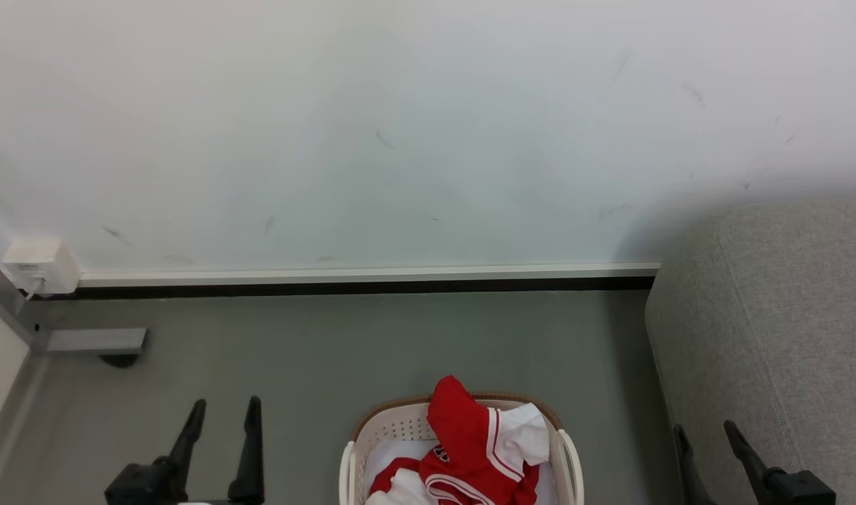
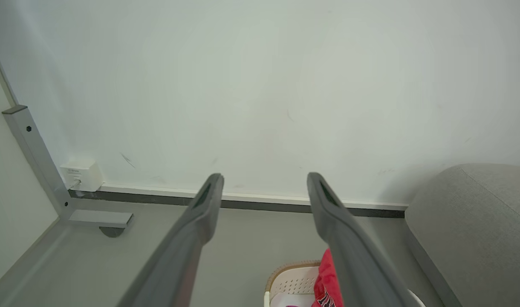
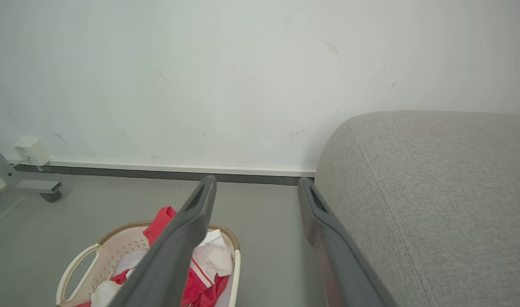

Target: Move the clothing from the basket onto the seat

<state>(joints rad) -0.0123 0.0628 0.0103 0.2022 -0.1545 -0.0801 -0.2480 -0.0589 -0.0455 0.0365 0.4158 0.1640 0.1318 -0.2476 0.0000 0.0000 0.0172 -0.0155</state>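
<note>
We see one cream laundry basket [image 1: 389,428] on the floor. The red clothing [image 1: 470,449] is heaped inside, with one fold peaking toward the wall; we cannot count the garments. One grey sofa [image 1: 772,337] stands to the right. The left gripper [image 1: 226,402] and right gripper [image 1: 704,426] both gape wide and hold nothing.

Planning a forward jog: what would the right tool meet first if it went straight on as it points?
Probably the skirting board straight ahead; the open right tool aims through the gap between the laundry basket and the sofa. Depth is unclear, and the sofa's corner lies close.
</note>
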